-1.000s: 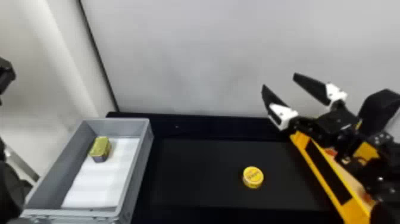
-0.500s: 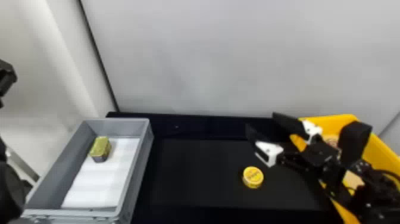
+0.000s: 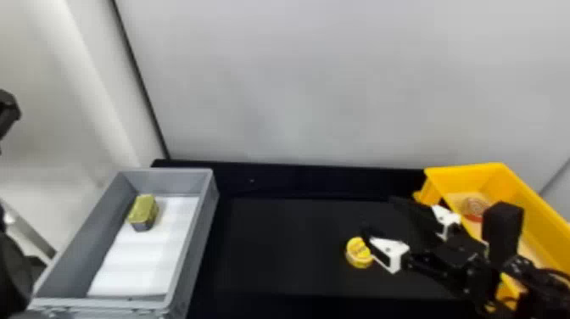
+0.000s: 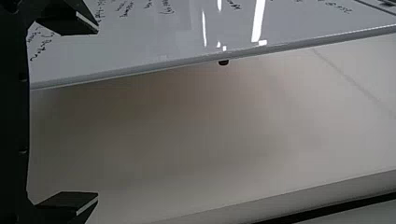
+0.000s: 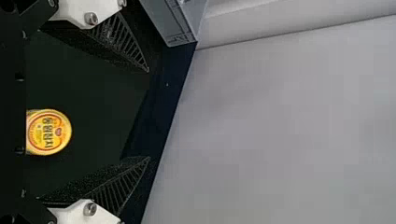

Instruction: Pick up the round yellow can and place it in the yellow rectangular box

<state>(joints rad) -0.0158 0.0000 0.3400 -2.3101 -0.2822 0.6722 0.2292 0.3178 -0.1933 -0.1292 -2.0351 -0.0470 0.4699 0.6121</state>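
Two fingers spread wide — that's the right gripper (image 3: 378, 214). Between them, its wrist view shows the round yellow can (image 5: 48, 132).

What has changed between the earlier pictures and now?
The right gripper has moved down and slightly left in the head view, toward the round yellow can. Its fingers are open; nothing was grasped or released. The can, gray box and yellow box stayed in place.

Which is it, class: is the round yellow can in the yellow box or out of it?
Out: the can sits on the black table, left of the yellow box.
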